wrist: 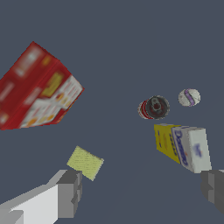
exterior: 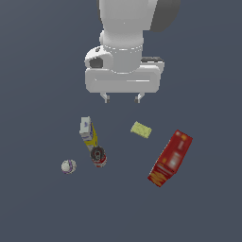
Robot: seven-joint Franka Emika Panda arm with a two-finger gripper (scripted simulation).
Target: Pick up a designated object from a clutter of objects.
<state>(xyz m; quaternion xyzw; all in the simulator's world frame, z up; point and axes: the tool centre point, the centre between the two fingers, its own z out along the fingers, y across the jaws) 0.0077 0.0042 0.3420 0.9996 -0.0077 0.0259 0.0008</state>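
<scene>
Hand (exterior: pixel 122 99) hovering above worktop (exterior: pixel 38 208), fingers spread wide, gripping nothing; yellow-green block (exterior: pixel 141 129) lying beside red box (exterior: pixel 170 158).

dark floor (exterior: pixel 38 208) bears sponge (exterior: pixel 141 129), two boxes (exterior: pixel 88 132), can (exterior: pixel 99 156), ball (exterior: pixel 68 166).

I see one flat slate-blue tabletop (exterior: pixel 38 203) — evenly lit, plain, filling both views — with several objects on it and my arm above.
</scene>
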